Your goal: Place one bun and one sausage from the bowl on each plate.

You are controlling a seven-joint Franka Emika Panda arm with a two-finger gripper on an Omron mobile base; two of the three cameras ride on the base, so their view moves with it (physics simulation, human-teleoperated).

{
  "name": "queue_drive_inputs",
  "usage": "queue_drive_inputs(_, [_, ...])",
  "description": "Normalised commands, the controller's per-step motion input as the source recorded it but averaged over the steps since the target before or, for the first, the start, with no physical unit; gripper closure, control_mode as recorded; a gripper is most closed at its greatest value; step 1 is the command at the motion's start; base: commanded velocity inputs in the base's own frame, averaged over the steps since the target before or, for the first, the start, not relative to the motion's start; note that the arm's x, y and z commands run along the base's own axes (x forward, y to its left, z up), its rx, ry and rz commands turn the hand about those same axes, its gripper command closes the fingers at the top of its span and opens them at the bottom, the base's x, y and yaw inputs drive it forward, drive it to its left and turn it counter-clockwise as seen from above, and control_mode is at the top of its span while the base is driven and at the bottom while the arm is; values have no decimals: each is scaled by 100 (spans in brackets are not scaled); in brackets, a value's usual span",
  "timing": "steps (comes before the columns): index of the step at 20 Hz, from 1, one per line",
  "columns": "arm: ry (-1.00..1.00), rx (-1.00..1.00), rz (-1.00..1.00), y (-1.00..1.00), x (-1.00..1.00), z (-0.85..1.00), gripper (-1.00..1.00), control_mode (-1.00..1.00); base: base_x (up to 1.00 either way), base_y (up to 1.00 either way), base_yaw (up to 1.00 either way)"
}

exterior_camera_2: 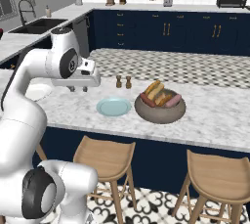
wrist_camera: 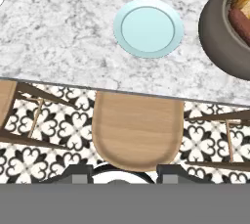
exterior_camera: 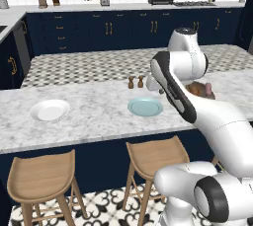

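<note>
A: Status of the task? Both plates look bare. The white plate point(exterior_camera: 49, 110) sits far along the marble counter point(exterior_camera: 94, 116), and the blue-green plate point(exterior_camera: 145, 106) sits near the middle, nothing on either.

B: Agreed, so no item placed yet. The bowl point(exterior_camera_2: 160, 109) is just beside the blue-green plate, on its far side from the white one. It holds the buns point(exterior_camera_2: 154, 90), golden, piled toward the back, and the sausages point(exterior_camera_2: 172, 100), reddish, lying in front and beside them. Exact count not readable.

A: Gripper point(exterior_camera_2: 78, 88)?

B: Held high above the counter edge, closer to the bowl than to the white plate. The hand view looks straight down on the blue-green plate and a stool seat. The two fingertips point(wrist_camera: 78, 173) stand well apart with nothing between them: spread and empty.

A: So the step in hand is the first pick.

B: My reading too. The next move calls for a swing across to the bowl, a descent past its thick rim, and a close on one bun or sausage lying on top.

A: Obstacles?

B: Two small brown shakers point(exterior_camera_2: 123, 81) stand behind the blue-green plate, apart from the bowl; a low sweep could clip them. The food is stacked tight, so neighbours may shift on a grasp. Stools point(exterior_camera_2: 107, 153) below are out of the path.
</note>
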Motion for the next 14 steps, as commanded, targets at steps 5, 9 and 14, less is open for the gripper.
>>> queue_drive_inputs(5, [3, 10, -1, -34, 47, 0, -100, -100, 0, 0, 0])
queue_drive_inputs(9, [20, 27, -7, -95, 100, 4, -100, -100, 0, 0, 0])
queue_drive_inputs(14, [6, 15, -11, -64, 78, -6, -100, -100, 0, 0, 0])
